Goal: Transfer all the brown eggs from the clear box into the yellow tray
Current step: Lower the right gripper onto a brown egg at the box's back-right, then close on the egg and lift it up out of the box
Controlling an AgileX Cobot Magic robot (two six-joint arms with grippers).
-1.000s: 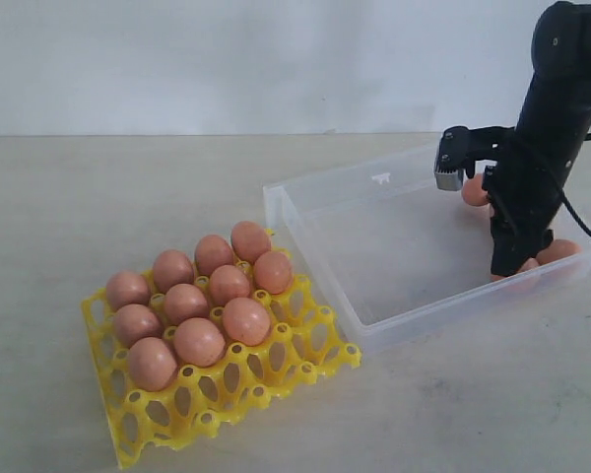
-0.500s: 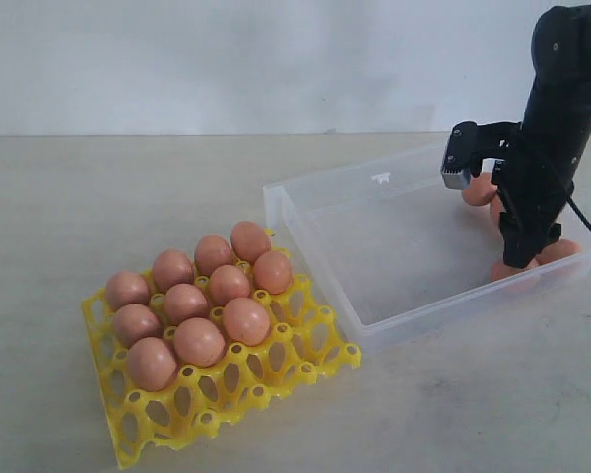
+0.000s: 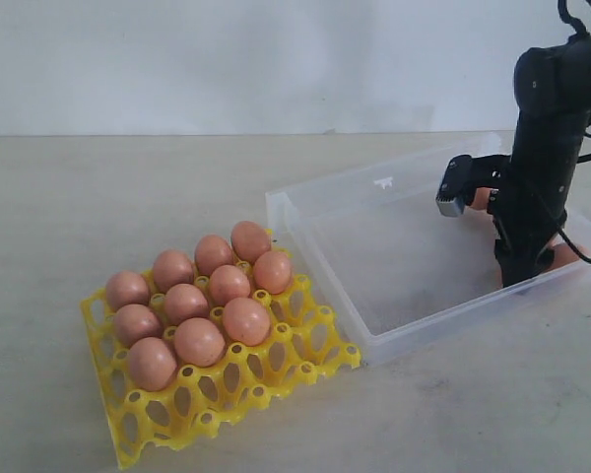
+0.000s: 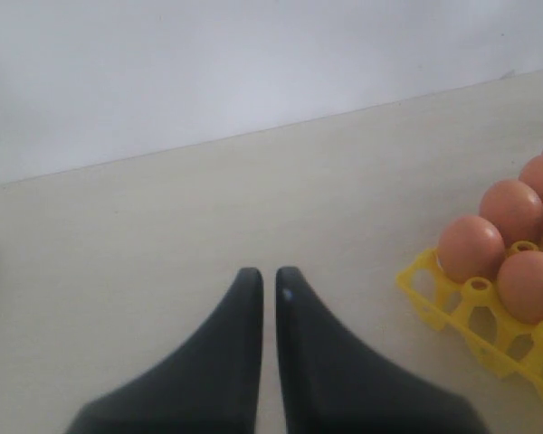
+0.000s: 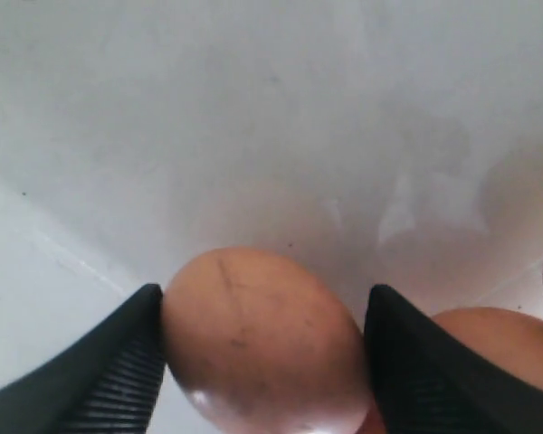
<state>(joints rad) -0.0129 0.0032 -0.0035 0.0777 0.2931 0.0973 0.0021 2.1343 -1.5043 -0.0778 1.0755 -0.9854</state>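
- Yellow tray (image 3: 227,389) sits at 7 o'clock on the worktop (image 3: 98,197) in the exterior view. I count eleven eggs (image 3: 199,340) seated in it. The near row and one cup at the 3 o'clock end of the third row look empty.
- Your box (image 3: 320,266) lies at 3 o'clock, just beside the tray. Its floor is bare except at the 2 o'clock corner, where a few eggs show past the arm. How many are left there is hidden.
- Your right pincer (image 5: 264,303) is down in that corner with one egg (image 5: 253,353) between its fingers. The fingers are still part open, so I read it as not yet clamped on that egg. A neighbour egg (image 5: 480,348) lies close against the same side.
- Whether the egg between those fingers is off the box floor yet, you cannot tell from these views.
- Your left pincer (image 4: 269,276) has its tips together with only a sliver between them. It holds nothing and hangs over bare worktop at 9 o'clock of the tray.
- Step in hand, as I judge it: the pick of the next egg, with the tray roughly two thirds filled.
- Next, close the fingers on the egg, then lift straight up so the egg clears the box wall and does not nudge its neighbour. Then carry it toward 8 o'clock to a free cup.
- Keep the squeeze light; a smooth oval shell may slip or crack.
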